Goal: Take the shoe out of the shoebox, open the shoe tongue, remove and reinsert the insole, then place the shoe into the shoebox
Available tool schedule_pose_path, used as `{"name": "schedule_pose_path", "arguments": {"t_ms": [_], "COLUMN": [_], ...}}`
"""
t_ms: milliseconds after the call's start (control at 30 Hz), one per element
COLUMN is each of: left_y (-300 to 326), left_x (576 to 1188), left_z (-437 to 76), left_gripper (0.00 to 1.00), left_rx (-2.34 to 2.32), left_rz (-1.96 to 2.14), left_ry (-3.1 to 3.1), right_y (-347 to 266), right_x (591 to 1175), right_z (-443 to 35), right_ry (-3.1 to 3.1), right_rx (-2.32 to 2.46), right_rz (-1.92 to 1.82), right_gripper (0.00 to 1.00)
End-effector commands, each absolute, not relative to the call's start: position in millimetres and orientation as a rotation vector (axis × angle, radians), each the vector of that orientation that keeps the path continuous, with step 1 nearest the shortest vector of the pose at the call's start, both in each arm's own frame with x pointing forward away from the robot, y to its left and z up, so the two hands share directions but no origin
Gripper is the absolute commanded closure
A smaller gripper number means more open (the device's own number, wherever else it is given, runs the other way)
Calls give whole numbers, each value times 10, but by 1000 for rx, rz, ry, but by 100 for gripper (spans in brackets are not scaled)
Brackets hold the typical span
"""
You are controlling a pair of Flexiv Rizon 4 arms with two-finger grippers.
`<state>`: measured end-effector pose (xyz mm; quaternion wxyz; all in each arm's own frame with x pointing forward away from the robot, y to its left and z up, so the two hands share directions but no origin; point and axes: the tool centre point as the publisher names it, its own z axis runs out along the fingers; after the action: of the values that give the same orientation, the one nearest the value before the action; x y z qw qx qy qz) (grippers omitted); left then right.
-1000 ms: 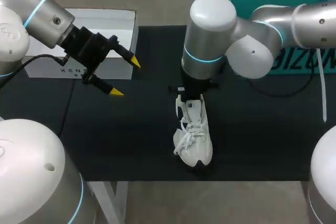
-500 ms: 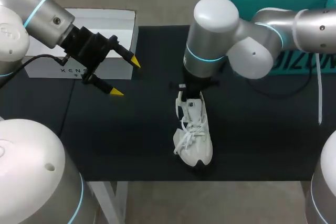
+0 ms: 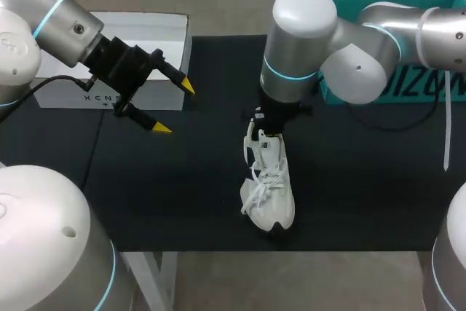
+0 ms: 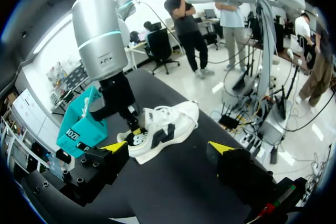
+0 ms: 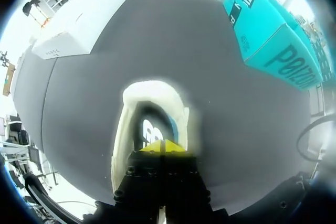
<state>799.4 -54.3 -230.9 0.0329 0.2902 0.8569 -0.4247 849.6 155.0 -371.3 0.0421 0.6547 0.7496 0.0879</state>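
As the white shoe (image 3: pixel 268 187) rests on the counter (image 3: pixel 182 180), outside the white shoebox (image 3: pixel 149 30), the right claw (image 5: pixel 165 145) is seen at its heel opening, tips together. The left claw (image 3: pixel 175 107) is held apart beside the shoebox; a teal box (image 3: pixel 397 87) is noted rear right.

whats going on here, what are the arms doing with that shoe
The white shoe is out of the white shoebox and sits on the black table. The right gripper is down at the shoe's heel opening, its yellow tips closed together just inside the collar; whether they pinch the tongue or insole cannot be seen. The left gripper hangs open and empty beside the shoebox, touching nothing.
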Motion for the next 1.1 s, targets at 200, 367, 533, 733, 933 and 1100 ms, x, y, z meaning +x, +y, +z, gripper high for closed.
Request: {"name": "schedule_pose_path", "arguments": {"t_ms": [200, 367, 533, 733, 933, 1100], "left_y": [-542, -542, -542, -542, -542, -542], "left_x": [7996, 7996, 7996, 7996, 7996, 7996], "left_z": [-2308, -2308, -2308, -2308, -2308, -2308], "left_gripper": [0, 0, 0, 0, 0, 0], "left_rx": [894, 894, 894, 894, 894, 894], "left_rz": [-1303, -1303, -1303, -1303, -1303, -1303], "left_ry": [2640, 2640, 2640, 2640, 2640, 2640], "right_y": [1705, 1670, 1614, 1602, 1547, 1491], "right_x": [8502, 8482, 8434, 8450, 8503, 8524], "right_z": [-4080, -4144, -4162, -3930, -3643, -3597], "right_ry": [2343, 2350, 2351, 2337, 2301, 2291], "right_rx": [2018, 2025, 2040, 2001, 1973, 1958], "right_rz": [235, 213, 187, 219, 258, 240], "right_gripper": [100, 100, 100, 100, 100, 100]}}
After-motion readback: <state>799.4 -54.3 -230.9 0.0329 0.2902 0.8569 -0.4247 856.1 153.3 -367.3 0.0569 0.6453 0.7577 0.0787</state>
